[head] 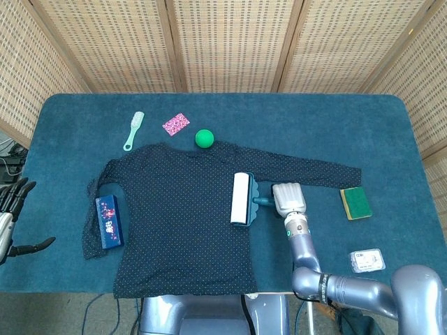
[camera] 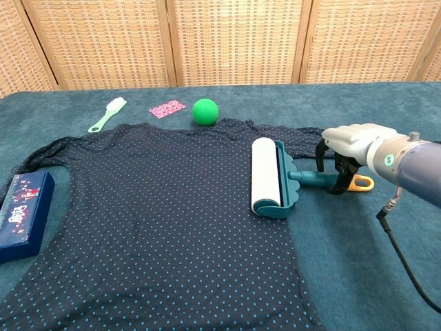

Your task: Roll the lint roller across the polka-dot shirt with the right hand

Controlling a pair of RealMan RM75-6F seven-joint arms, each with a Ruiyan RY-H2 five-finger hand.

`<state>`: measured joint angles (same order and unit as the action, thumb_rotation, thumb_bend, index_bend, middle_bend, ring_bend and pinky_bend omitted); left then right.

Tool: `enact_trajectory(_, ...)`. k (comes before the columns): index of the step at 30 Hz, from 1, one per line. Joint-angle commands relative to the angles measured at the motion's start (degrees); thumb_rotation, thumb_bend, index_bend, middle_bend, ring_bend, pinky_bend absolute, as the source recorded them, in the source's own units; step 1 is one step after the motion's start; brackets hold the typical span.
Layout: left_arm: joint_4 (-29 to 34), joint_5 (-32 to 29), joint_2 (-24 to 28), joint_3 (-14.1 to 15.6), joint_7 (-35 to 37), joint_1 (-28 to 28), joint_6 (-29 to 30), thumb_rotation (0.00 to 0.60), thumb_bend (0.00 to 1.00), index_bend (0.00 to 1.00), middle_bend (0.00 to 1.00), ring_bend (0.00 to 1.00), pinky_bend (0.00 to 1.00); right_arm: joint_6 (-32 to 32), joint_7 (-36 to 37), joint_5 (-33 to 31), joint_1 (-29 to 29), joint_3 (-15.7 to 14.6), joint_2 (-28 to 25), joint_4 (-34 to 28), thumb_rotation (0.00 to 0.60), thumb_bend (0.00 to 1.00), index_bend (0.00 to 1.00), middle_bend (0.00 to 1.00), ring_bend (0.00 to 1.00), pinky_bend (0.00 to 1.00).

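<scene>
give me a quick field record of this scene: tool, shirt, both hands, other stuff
tool: lint roller, roll lying on shirt's right edge
shirt: polka-dot shirt, spread flat on table
right hand: right hand over roller handle, fingers curled down around it; firm grip unclear
left hand: left hand off table's left edge, holds nothing
other: green ball, brush, blue box, sponge

Shirt [camera: 158,200] left of the roller [camera: 265,178] is lying flat; ball [camera: 204,111] is sitting far, box [camera: 24,214] at left edge.
</scene>
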<state>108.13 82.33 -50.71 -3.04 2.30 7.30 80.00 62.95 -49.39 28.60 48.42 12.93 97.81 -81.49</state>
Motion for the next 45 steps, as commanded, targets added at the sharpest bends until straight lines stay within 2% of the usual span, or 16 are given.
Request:
enact_trajectory(1, -0.1, -0.1, 0.0, -0.1, 0.1, 0.1, -0.1, 0.6, 0.0, 0.0, 0.0, 0.0, 0.0, 0.1, 0.6, 0.4, 0.2, 0.1, 0.8, 0.9, 0.6, 0.43, 0.45, 1.0, 1.0, 1.0)
enact_trajectory(5, -0.1, -0.2, 0.0, -0.1, 0.1, 0.1, -0.2, 0.6, 0.0, 0.0, 0.0, 0.0, 0.0, -0.1, 1.0, 0.5, 0.4, 0.3, 1.8, 1.9, 0.6, 0.44, 0.46, 1.0, 1.0, 1.0)
enact_trajectory(8, -0.1, -0.2, 0.0, 0.0, 0.1, 0.1, -0.1, 0.6, 0.0, 0.0, 0.0, 0.0, 0.0, -0.1, 1.1, 0.9, 0.6, 0.2, 2.6, 2.6, 0.6, 0.49, 0.49, 1.0, 1.0, 1.0)
enact_trajectory(11, -0.1, -0.3, 0.0, -0.1, 0.0, 0.1, -0.1, 0.6, 0.0, 0.0, 0.0, 0.0, 0.0, 0.2, 1.4, 1.6, 0.7, 0.0, 3.5, 3.5, 0.6, 0.61, 0.56, 1.0, 1.0, 1.0)
enact_trajectory(13, -0.1, -0.3, 0.0, -0.1, 0.1, 0.1, -0.1, 0.6, 0.0, 0.0, 0.0, 0.0, 0.0, 0.6, 1.7, 2.5, 0.6, -0.1, 3.8, 3.8, 0.6, 0.72, 0.63, 1.0, 1.0, 1.0)
enact_trajectory(16, -0.1, -0.3, 0.0, 0.0, 0.1, 0.2, -0.3, 0.6, 0.0, 0.0, 0.0, 0.0, 0.0, 1.9, 1.7, 5.2, 0.5, -0.6, 3.4, 3.6, 0.6, 0.8, 0.65, 1.0, 1.0, 1.0)
enact_trajectory(20, 0.0, -0.3, 0.0, 0.0, 0.0, 0.4, -0.7, 0.6, 0.0, 0.0, 0.0, 0.0, 0.0, 2.6, -0.2, 7.4, 1.1, -1.0, 1.7, 2.0, 0.6, 0.81, 0.67, 1.0, 1.0, 1.0)
enact_trajectory(22, -0.1, -0.4, 0.0, 0.0, 0.0, 0.5, -0.9, 0.6, 0.0, 0.0, 0.0, 0.0, 0.0, 3.1, -3.4, 8.8, 2.4, -1.2, 0.0, 0.4, 0.6, 0.81, 0.68, 1.0, 1.0, 1.0)
enact_trajectory(29, -0.2, -0.7, 0.0, 0.0, 0.3, 1.0, -1.7, 0.6, 0.0, 0.0, 0.0, 0.0, 0.0, 2.5, -14.4, 4.9, 7.5, 0.1, -2.9, -2.3, 0.6, 0.81, 0.7, 1.0, 1.0, 1.0)
enact_trajectory(36, -0.5, -1.5, 0.1, -0.3, 1.0, 1.5, -2.7, 0.6, 0.0, 0.0, 0.0, 0.0, 0.0, 2.2, -20.2, 0.4, 10.8, 0.7, -2.0, 0.0, 0.6, 0.81, 0.71, 1.0, 1.0, 1.0)
enact_trajectory(40, -0.9, -2.3, 0.4, -0.6, 2.3, 1.8, -3.5, 0.6, 0.0, 0.0, 0.0, 0.0, 0.0, 2.1, -24.9, -1.0, 12.8, -1.3, 0.4, 5.3, 0.6, 0.81, 0.71, 1.0, 1.0, 1.0)
enact_trajectory(45, -1.1, -2.5, 0.6, -0.6, 3.1, 2.0, -3.8, 0.6, 0.0, 0.0, 0.0, 0.0, 0.0, 2.1, -27.5, -0.9, 13.7, -2.8, 2.0, 7.7, 0.6, 0.82, 0.71, 1.0, 1.0, 1.0)
